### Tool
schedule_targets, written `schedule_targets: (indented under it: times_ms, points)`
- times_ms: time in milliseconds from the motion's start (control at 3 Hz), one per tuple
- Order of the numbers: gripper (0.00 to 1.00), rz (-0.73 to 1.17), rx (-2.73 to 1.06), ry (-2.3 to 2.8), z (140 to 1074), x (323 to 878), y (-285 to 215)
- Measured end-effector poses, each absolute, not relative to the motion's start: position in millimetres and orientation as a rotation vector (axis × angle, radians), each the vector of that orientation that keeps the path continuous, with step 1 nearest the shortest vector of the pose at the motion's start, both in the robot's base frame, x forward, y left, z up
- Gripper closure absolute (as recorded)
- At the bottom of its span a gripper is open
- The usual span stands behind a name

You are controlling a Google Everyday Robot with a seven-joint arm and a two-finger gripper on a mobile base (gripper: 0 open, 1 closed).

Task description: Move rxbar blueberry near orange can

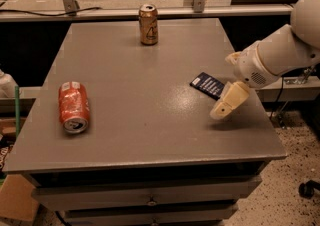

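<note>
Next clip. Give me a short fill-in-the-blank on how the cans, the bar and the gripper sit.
1. The orange can stands ____, silver top up.
2. The red can lies on its ____.
3. The gripper is next to the rxbar blueberry, far from both ____.
Missing words: upright; side; cans.

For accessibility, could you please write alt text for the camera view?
The gripper is near the table's right edge, beside a flat navy rxbar. An orange can stands at the far edge; a red can lies at left.
</note>
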State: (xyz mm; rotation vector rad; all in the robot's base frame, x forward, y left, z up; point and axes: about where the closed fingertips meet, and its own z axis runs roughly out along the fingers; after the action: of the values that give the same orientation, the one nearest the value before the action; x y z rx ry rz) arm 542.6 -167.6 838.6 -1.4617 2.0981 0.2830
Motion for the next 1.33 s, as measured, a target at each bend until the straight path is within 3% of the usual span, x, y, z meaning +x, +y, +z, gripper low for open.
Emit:
schedule_targets:
  times_ms: [333, 667, 1333]
  points:
    - [0.00, 0.284, -1.454, 2.098, 829, 551, -167]
    - [0.16, 0.299, -1.423, 2.118, 819, 558, -167]
    - [0.63, 0.285, -1.383, 2.168, 825, 567, -177]
